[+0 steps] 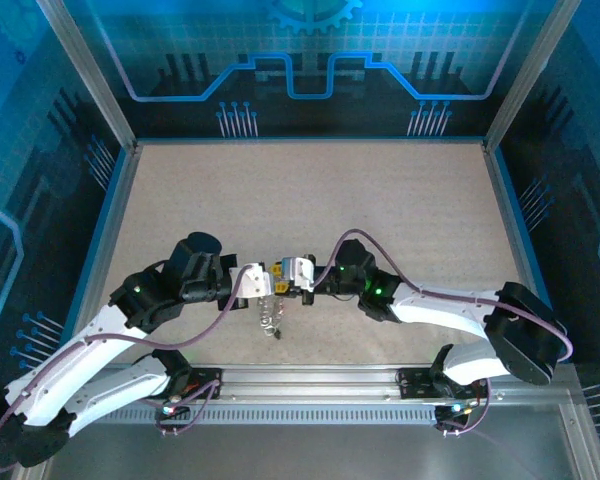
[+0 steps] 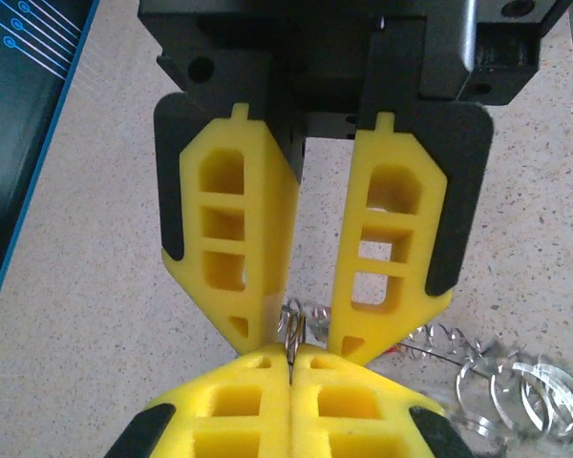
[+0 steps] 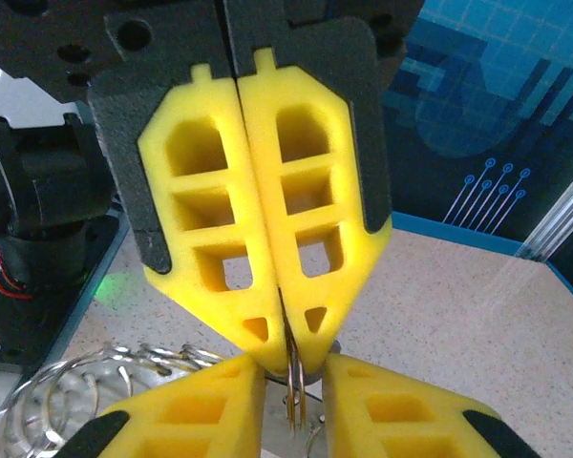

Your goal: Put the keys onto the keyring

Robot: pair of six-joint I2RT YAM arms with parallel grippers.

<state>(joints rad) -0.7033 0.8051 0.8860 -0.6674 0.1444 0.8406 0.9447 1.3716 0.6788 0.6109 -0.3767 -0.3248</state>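
The left end effector point(image 2: 291, 358) sits left of the keyring point(image 2: 292, 322), its yellow fingers point(image 2: 239, 401) pressed tight on the thin wire loop. The keys point(image 1: 270, 318) hang in a bunch just below the keyring, over the near part of the speckled table point(image 1: 310, 200). Right of the keyring, the right end effector point(image 2: 304, 336) stands narrowly parted, with one finger either side of the loop.
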